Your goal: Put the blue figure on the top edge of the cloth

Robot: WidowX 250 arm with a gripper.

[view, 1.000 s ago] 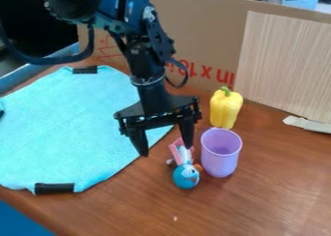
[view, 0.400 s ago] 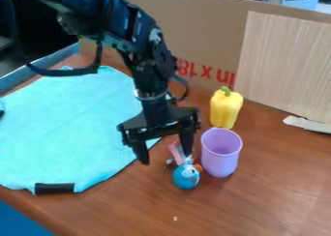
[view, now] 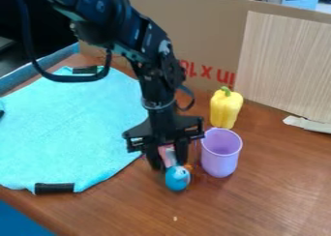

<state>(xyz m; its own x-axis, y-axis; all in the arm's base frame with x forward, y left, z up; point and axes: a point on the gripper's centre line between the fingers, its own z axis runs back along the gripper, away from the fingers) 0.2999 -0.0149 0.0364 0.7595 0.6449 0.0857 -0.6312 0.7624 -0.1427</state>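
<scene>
The gripper (view: 169,160) is low over the table, left of the purple cup, with its fingers closed in around the body of the blue figure (view: 177,179). That figure has a round blue head toward the camera and a pink and white body, partly hidden between the fingers. It lies on the wood to the right of the cloth's lower right side. The light blue cloth (view: 71,128) is spread over the left of the table, its top edge at the upper left behind the arm's cable.
Right of the gripper stands the purple cup (view: 220,155), close to the figure. A yellow pepper (view: 225,109) stands behind the cup. Cardboard (view: 200,32) and a light wood panel (view: 284,66) line the back. Black clips (view: 54,188) sit at the cloth's edges.
The gripper has moved lower and slightly right, and its fingers have drawn together on the figure's body. The figure's head has shifted a little to the left.
</scene>
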